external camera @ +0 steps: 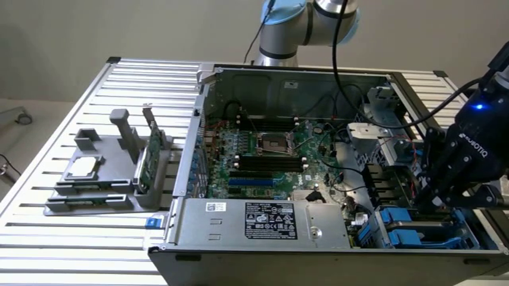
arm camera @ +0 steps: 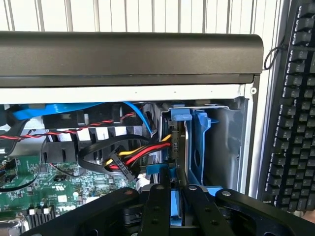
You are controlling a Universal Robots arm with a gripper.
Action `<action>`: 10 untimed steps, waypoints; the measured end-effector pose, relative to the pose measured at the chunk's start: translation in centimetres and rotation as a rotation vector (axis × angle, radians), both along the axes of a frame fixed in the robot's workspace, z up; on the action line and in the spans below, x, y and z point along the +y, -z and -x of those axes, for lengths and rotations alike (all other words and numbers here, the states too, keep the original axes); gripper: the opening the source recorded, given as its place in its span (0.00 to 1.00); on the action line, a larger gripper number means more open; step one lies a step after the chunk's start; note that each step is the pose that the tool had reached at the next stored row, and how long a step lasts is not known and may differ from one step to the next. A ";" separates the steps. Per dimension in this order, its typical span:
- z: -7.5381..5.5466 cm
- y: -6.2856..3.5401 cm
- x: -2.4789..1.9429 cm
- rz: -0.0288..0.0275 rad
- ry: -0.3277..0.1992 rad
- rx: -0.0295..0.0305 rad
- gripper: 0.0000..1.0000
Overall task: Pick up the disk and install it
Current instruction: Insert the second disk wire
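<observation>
My gripper [external camera: 435,204] reaches down into the drive bay at the exterior view's right end of the open computer case [external camera: 318,253]. In the wrist view my gripper [arm camera: 175,212] is shut on the blue carrier edge of the disk [arm camera: 180,143]. The disk stands on edge, and its silver-grey side and blue frame run away from the fingers [arm camera: 156,211] into the grey bay. Another blue carrier [arm camera: 201,147] stands right beside it. From the exterior view the blue carriers [external camera: 404,231] sit just below my gripper, and the disk's label is hidden.
Red, yellow and black cables [arm camera: 140,153] plug in close beside the bay. The motherboard [external camera: 266,152] and the power supply [external camera: 263,220] fill the rest of the case. A grey fixture [external camera: 95,179] holds a silver chip [external camera: 84,168] and a green card [external camera: 149,156]. A keyboard [arm camera: 295,98] lies outside the case.
</observation>
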State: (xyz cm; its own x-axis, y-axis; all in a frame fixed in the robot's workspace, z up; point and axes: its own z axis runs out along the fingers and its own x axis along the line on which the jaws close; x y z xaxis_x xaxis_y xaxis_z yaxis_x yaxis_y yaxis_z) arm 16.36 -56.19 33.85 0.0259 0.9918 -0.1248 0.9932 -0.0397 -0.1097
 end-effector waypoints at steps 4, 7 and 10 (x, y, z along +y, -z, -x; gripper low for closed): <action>0.0 0.01 -0.12 -0.0024 0.000 0.0000 0.16; 0.0 0.04 -0.23 -0.0064 0.000 0.0000 0.16; 0.0 0.04 -0.34 -0.0095 0.000 0.0000 0.16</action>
State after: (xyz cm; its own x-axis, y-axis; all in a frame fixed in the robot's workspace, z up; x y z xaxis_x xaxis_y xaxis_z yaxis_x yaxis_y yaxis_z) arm 16.36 -56.53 33.81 0.0258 0.9930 -0.1154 0.9932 -0.0386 -0.1101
